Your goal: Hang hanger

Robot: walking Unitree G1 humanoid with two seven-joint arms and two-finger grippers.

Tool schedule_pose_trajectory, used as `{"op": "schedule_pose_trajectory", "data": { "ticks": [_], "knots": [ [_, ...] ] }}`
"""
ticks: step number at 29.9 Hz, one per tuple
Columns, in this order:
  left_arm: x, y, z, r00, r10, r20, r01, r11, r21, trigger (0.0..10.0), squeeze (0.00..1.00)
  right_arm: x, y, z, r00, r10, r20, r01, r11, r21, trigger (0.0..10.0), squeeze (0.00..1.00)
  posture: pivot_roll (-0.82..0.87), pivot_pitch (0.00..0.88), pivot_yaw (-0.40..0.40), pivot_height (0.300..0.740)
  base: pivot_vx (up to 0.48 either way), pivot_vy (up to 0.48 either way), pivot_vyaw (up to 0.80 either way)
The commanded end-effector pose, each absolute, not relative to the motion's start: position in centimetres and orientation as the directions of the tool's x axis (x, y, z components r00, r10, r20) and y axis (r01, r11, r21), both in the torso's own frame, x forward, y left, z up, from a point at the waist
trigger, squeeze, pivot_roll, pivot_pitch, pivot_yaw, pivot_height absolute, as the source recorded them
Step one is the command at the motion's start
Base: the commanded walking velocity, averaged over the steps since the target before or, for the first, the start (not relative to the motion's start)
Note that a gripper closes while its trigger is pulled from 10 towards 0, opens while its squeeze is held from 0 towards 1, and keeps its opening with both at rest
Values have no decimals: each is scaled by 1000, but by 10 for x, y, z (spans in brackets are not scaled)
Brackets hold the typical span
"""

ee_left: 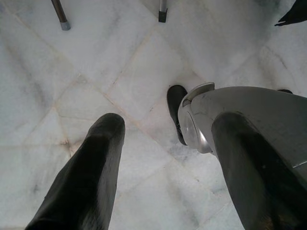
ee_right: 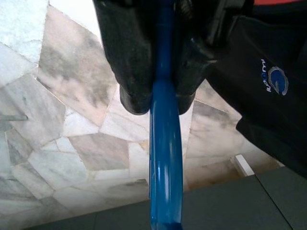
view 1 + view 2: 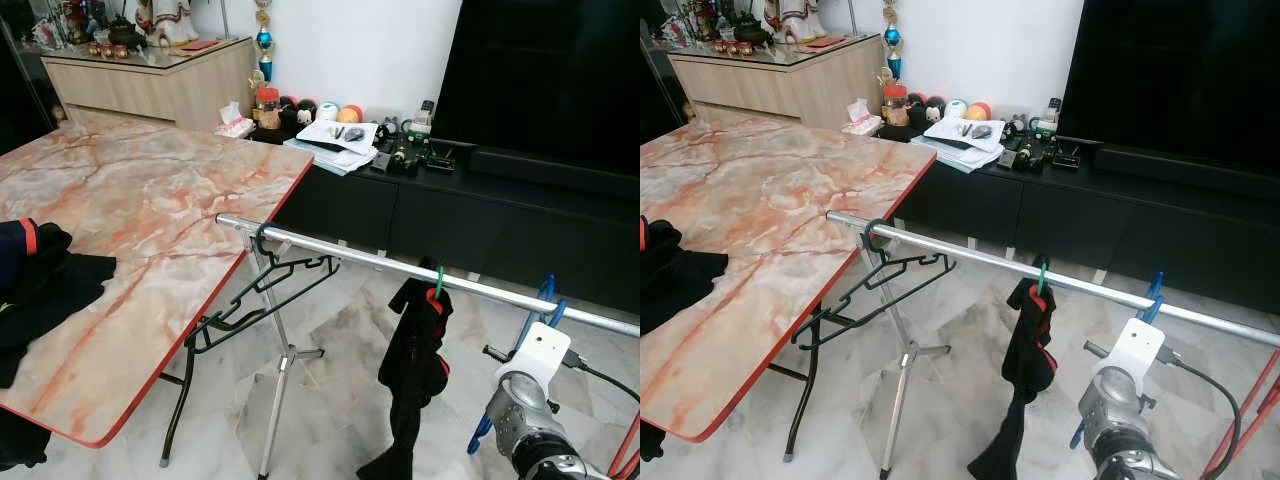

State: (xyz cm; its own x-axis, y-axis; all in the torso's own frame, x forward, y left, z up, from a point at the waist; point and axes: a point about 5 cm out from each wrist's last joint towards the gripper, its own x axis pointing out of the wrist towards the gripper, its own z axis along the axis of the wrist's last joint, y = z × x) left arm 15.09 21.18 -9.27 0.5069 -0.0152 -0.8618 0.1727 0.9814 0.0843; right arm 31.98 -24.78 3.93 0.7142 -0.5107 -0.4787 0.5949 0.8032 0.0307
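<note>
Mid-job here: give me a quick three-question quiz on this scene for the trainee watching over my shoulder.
1. True or false: the right gripper has its jaws shut on the blue hanger.
2. What hangs on the metal rail between the black hanger and the blue hanger?
A. a white towel
B. a black garment
C. an umbrella
3. What does the left gripper point at?

Key
1. True.
2. B, the black garment on a green hook.
3. The marble floor; the jaws are open and hold nothing.
</note>
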Motion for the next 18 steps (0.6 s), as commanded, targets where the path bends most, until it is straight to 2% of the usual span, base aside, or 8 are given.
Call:
{"op": "schedule_pose_trajectory", "data": {
  "ticks": [1,9,14,18],
  "knots": [
    [149,213,-93,498,-13,-867,181,979,89,10000,0,319,-246,38,719,-510,-473,595,803,38,10000,745,44,0,3,740,0,0,0],
    [150,213,-93,498,-14,-867,184,979,89,10000,0,316,-242,39,770,-514,-379,554,833,-4,10000,741,36,0,4,740,0,0,0],
    [150,212,-93,497,-20,-868,190,978,86,10000,0,310,-242,35,772,-530,-351,563,826,-9,10000,729,37,0,3,740,0,0,0],
    [150,212,-93,497,-21,-868,192,978,86,10000,0,306,-238,40,818,-524,-235,530,847,-45,10000,722,26,0,3,740,0,0,0]
  ]
}}
